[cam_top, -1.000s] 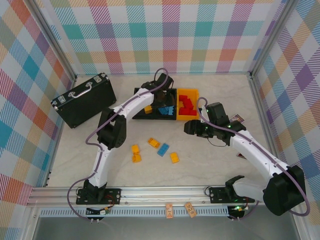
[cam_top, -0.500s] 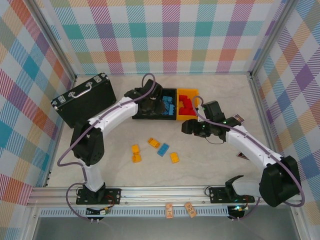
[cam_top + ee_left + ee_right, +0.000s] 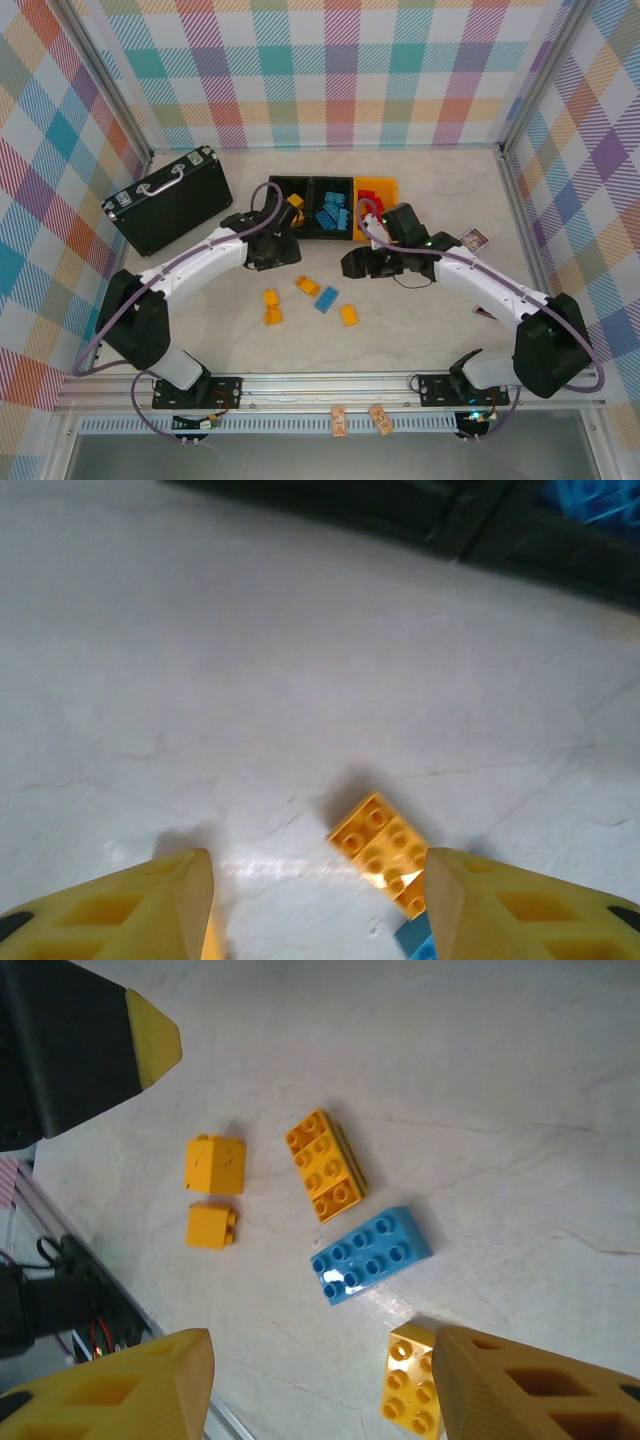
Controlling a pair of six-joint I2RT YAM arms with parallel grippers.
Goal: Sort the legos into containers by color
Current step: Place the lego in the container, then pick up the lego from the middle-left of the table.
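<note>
Yellow fingers on the left gripper (image 3: 318, 880) are spread wide, with nothing between them. A second ago this gripper was up over the bins. Now it has come back over the bare table (image 3: 200, 680), close to the loose legos. A long yellow brick (image 3: 385, 852) lies just ahead of it. The right gripper (image 3: 322, 1352) has slid to the left too, and it hangs above the loose pile. Its fingers are also wide apart and hold nothing.

This likely means one drop is done and both arms are going for the next brick.

Five legos are left on the table. There is one blue brick (image 3: 370, 1255) right beside the long yellow brick. There is a yellow cube (image 3: 215, 1165) with a small yellow piece (image 3: 212, 1227) just below it. One more yellow brick (image 3: 412, 1392) sits near the right gripper's finger.

The three bins stand in a row at the back. The left black bin (image 3: 283, 189) has two yellow legos (image 3: 295, 203) in it. The middle black bin (image 3: 318, 187) holds a heap of blue legos (image 3: 333, 215). The orange-yellow bin (image 3: 392, 186) holds red legos (image 3: 372, 193), and the right arm hides its near end. So four yellow bricks likely go to the left bin and the blue one to the middle bin.
</note>
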